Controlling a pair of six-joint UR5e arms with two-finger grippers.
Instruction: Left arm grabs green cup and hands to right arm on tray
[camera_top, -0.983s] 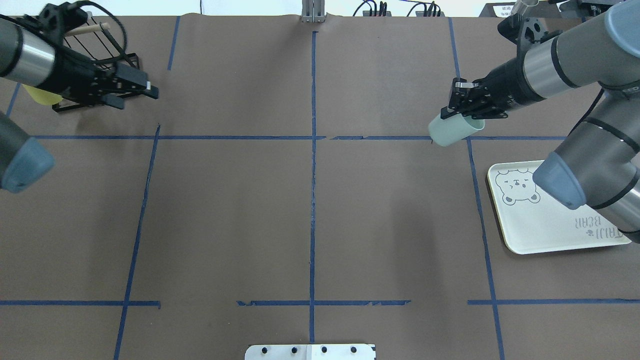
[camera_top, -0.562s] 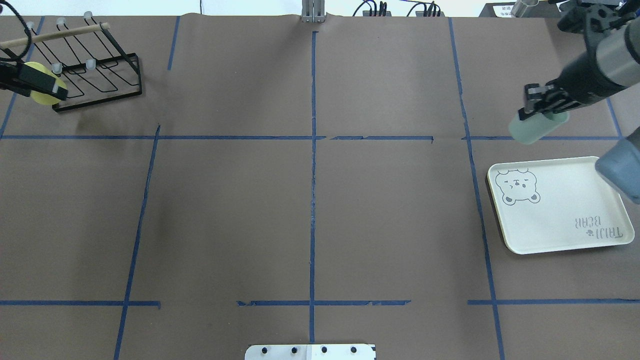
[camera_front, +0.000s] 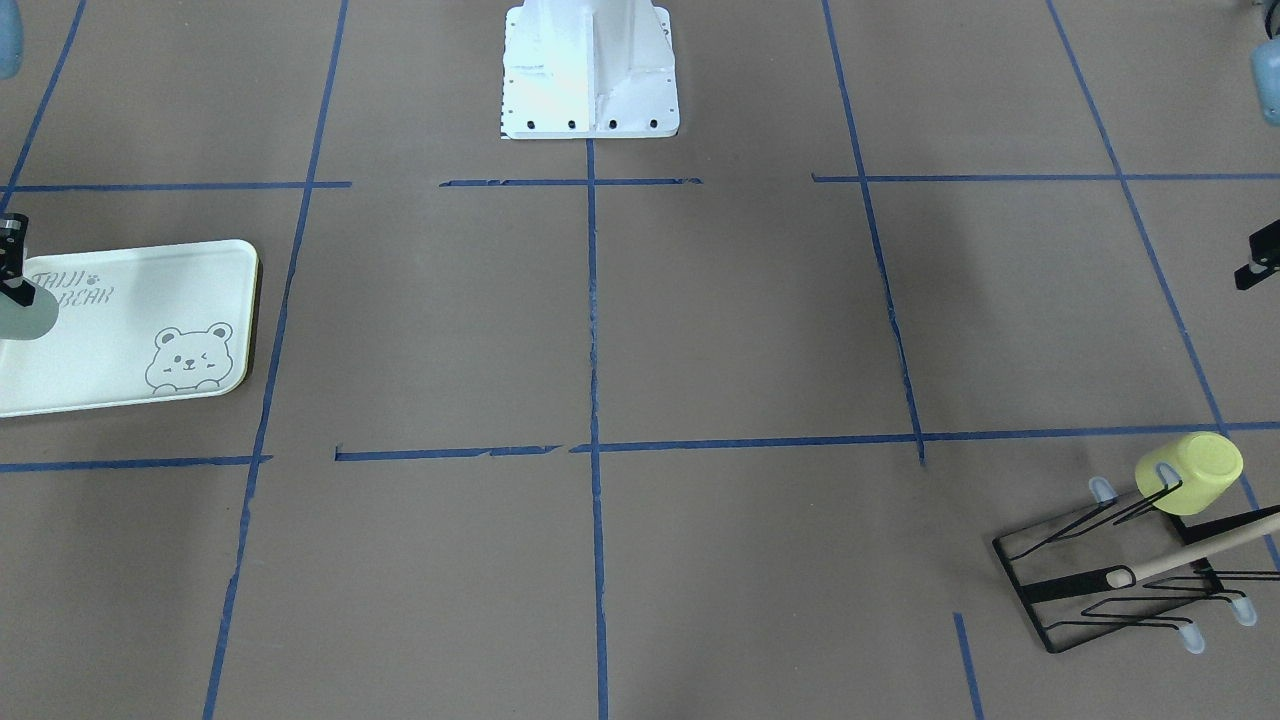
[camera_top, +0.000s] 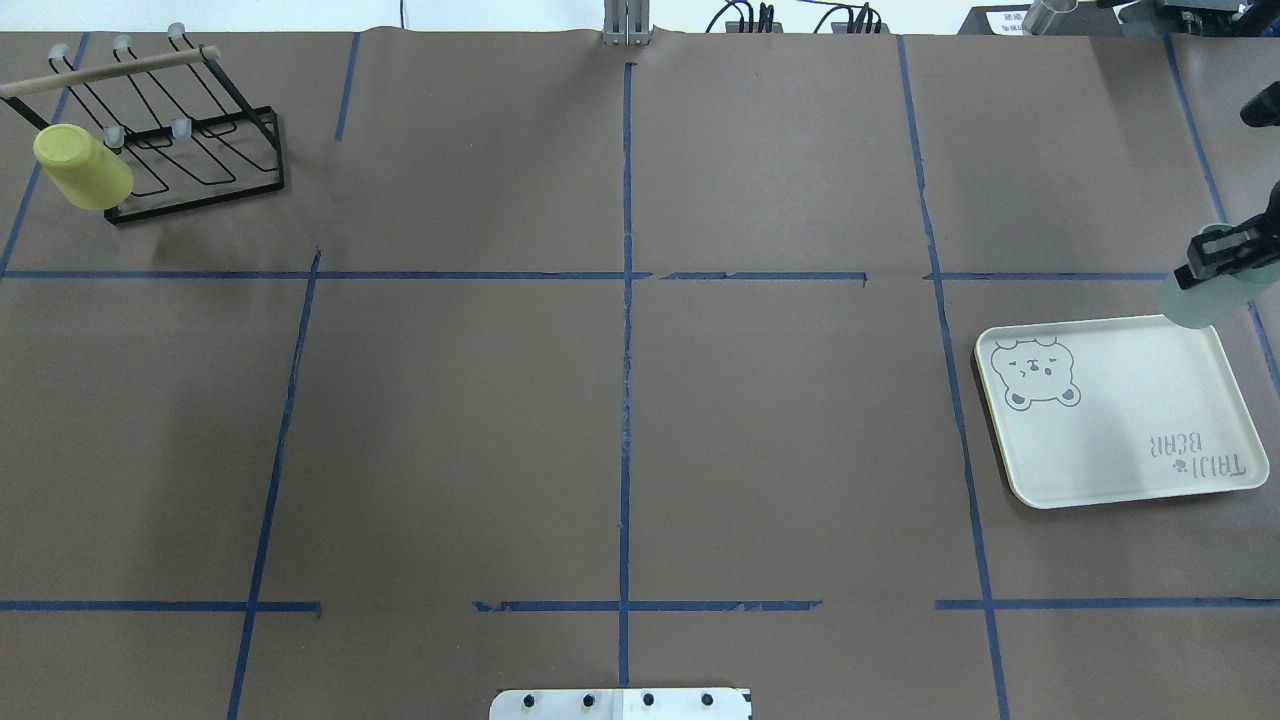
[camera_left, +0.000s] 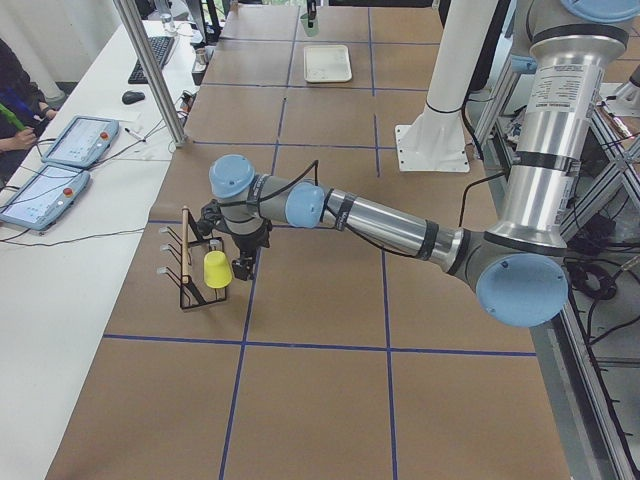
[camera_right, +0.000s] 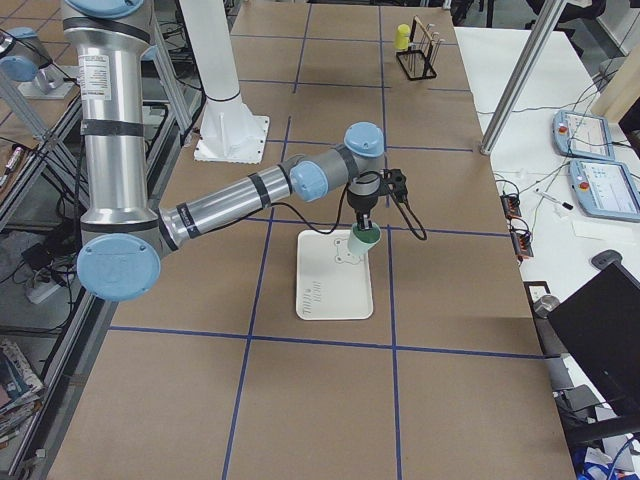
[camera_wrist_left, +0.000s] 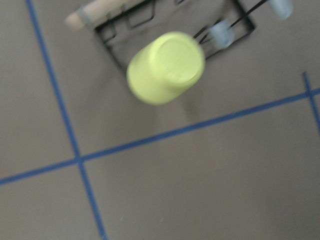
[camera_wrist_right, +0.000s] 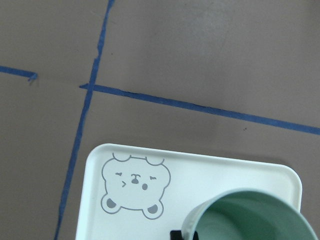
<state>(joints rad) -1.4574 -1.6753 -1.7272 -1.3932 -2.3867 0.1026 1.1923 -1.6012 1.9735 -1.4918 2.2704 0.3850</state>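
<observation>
My right gripper (camera_top: 1218, 258) is shut on the pale mint-green cup (camera_top: 1195, 303) and holds it upright, mouth up, over the far right corner of the tray (camera_top: 1110, 420). The right wrist view shows the cup's open rim (camera_wrist_right: 250, 215) over the tray (camera_wrist_right: 200, 175) beside the bear drawing. The front view has the cup (camera_front: 25, 322) at the left edge. I cannot tell whether the cup touches the tray. My left gripper (camera_left: 245, 265) hangs empty near the rack; only a sliver of it (camera_front: 1258, 262) shows in the front view, but it is wide open.
A yellow-green cup (camera_top: 80, 165) hangs upside down on a black wire rack (camera_top: 200, 150) at the far left corner; it shows in the left wrist view (camera_wrist_left: 167, 67). Blue tape lines cross the brown table. The white robot base (camera_front: 590, 70) stands at the near edge.
My right arm has carried the green cup to the right and towards the tray's far corner. My left arm has pulled back to the left, out of the overhead view.
</observation>
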